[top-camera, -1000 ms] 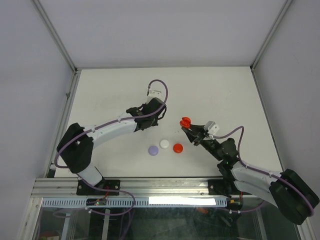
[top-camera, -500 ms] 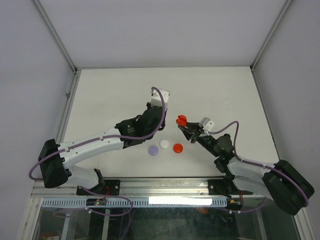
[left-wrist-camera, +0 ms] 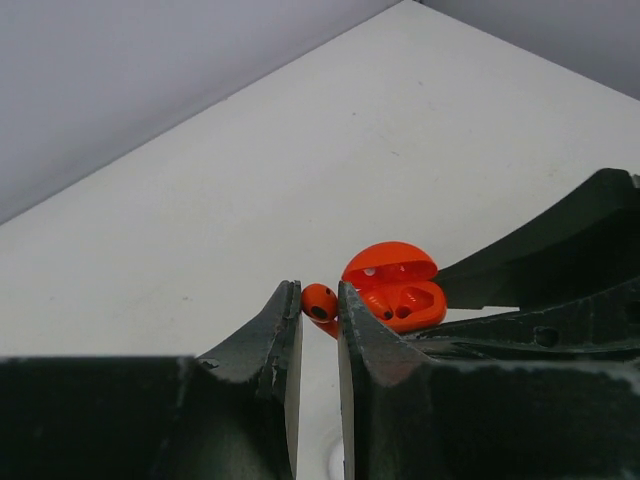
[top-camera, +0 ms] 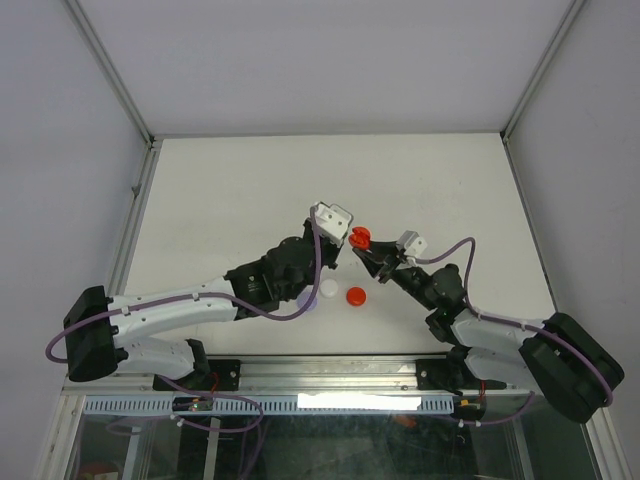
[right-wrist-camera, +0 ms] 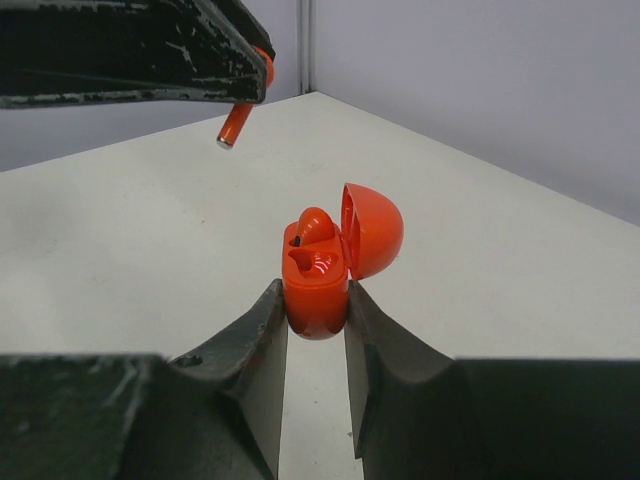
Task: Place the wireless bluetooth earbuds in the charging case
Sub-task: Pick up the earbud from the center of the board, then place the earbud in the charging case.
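Observation:
My right gripper (right-wrist-camera: 317, 300) is shut on a red charging case (right-wrist-camera: 318, 275) with its lid open; one red earbud (right-wrist-camera: 312, 227) sits in it and the other socket is empty. The case also shows in the top view (top-camera: 360, 238) and the left wrist view (left-wrist-camera: 395, 288). My left gripper (left-wrist-camera: 320, 305) is shut on a second red earbud (left-wrist-camera: 319, 301), held in the air just left of the open case. That earbud's stem (right-wrist-camera: 235, 125) hangs from the left fingers in the right wrist view. The two grippers (top-camera: 345, 240) meet above mid-table.
Three round pucks lie on the white table (top-camera: 220, 190) below the grippers: red (top-camera: 355, 296), white (top-camera: 329, 289) and purple (top-camera: 303, 300), the purple one partly under the left arm. Grey walls enclose the table on three sides.
My left arm has swung right and forward, bringing its red earbud beside the case. My right gripper has shifted slightly left with the case.

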Robot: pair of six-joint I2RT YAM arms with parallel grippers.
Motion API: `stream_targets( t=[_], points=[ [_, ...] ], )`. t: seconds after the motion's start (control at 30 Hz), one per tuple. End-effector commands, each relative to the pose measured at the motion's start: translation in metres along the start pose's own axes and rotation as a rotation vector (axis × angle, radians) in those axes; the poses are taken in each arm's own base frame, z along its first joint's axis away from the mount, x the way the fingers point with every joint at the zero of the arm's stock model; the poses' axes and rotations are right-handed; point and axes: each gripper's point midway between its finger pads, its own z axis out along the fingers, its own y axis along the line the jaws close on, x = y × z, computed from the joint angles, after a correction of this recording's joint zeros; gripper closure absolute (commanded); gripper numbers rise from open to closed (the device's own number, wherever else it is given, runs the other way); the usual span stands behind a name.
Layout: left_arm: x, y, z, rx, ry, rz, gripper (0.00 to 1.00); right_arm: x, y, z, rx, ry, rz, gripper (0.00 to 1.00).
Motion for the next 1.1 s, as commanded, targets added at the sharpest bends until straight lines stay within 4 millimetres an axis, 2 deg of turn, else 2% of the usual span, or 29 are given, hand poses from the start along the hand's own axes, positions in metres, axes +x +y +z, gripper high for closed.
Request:
stream_targets(
  t=[0.0,0.2,0.43,0.87,1.07],
  points=[
    [-0.039,-0.015,-0.002,0.085,-0.184,0.052,0.88,-0.040,0.002,0.011,-0.021,-0.124,0.000,1.00],
    [-0.041,-0.030,-0.002,0.157,-0.244,0.112,0.88,-0.046,0.005,0.009,-0.030,-0.135,0.011,1.00],
    [-0.031,-0.042,-0.002,0.206,-0.271,0.164,0.88,-0.051,0.007,0.009,-0.042,-0.148,0.029,1.00],
    [-0.020,-0.048,0.002,0.209,-0.290,0.202,0.89,-0.056,0.009,0.007,-0.048,-0.159,0.041,1.00],
    [-0.027,-0.049,0.000,0.211,-0.319,0.207,0.89,-0.054,0.011,0.007,-0.056,-0.154,0.044,1.00]
  ],
)
